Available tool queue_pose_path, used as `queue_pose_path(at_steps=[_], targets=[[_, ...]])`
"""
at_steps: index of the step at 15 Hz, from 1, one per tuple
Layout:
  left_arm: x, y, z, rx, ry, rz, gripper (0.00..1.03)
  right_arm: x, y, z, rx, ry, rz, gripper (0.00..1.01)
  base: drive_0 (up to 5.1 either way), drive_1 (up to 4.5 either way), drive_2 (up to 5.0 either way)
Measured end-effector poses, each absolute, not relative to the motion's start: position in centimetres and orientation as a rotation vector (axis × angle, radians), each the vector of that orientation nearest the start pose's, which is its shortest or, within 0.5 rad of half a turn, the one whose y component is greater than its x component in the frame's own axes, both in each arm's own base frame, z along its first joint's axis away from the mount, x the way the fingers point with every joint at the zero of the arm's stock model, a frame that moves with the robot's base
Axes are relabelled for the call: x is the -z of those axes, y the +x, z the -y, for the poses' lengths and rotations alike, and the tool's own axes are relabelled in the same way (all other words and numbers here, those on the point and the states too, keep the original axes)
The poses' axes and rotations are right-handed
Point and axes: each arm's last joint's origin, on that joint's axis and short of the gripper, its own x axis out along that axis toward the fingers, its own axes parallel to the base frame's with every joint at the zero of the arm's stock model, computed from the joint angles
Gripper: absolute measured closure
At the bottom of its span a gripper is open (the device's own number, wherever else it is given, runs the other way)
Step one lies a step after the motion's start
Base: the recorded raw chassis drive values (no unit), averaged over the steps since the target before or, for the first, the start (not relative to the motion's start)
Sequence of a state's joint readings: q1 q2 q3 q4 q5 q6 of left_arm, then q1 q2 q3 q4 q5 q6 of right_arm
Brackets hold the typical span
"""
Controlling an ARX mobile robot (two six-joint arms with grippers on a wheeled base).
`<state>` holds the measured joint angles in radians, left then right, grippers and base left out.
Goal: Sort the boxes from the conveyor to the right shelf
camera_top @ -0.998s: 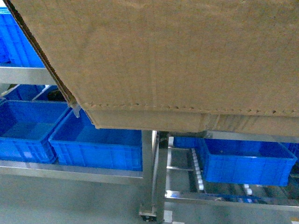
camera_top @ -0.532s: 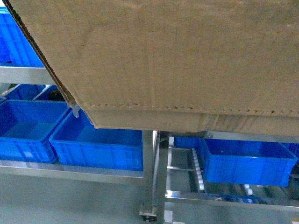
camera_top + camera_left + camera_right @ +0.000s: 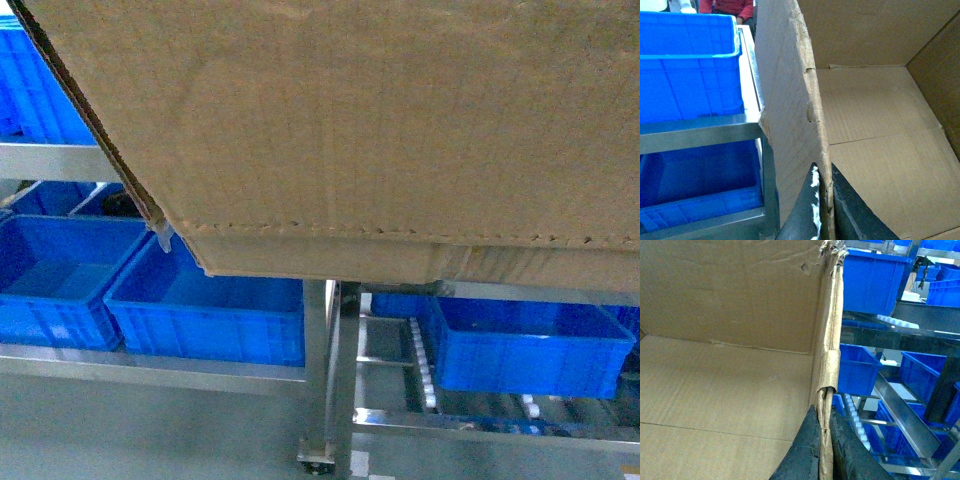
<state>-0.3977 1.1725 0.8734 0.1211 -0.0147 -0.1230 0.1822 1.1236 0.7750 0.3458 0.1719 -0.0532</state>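
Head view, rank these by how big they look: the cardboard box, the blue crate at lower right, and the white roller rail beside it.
1. Cardboard box, largest by far, though it is held close to the camera, which inflates it.
2. Blue crate at lower right.
3. White roller rail, a thin strip, smallest.

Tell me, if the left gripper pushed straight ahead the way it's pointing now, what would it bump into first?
Nothing new, most likely: the left gripper is already clamped on the cardboard box wall, so it would just slide along that wall's edge. Beyond the torn end, depth is unclear.
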Motion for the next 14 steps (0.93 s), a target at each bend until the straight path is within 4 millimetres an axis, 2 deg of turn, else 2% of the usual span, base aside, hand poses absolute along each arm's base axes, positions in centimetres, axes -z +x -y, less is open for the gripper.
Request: queue_pose_path(at_steps=[14], targets=[[-31.47, 24.41, 10.21, 0.371, -0.084, -0.2, 1.01, -31.37, 24.98, -4.1, -0.01, -0.054, -0.004, 0.99, 0.0, 0.0, 0.0]])
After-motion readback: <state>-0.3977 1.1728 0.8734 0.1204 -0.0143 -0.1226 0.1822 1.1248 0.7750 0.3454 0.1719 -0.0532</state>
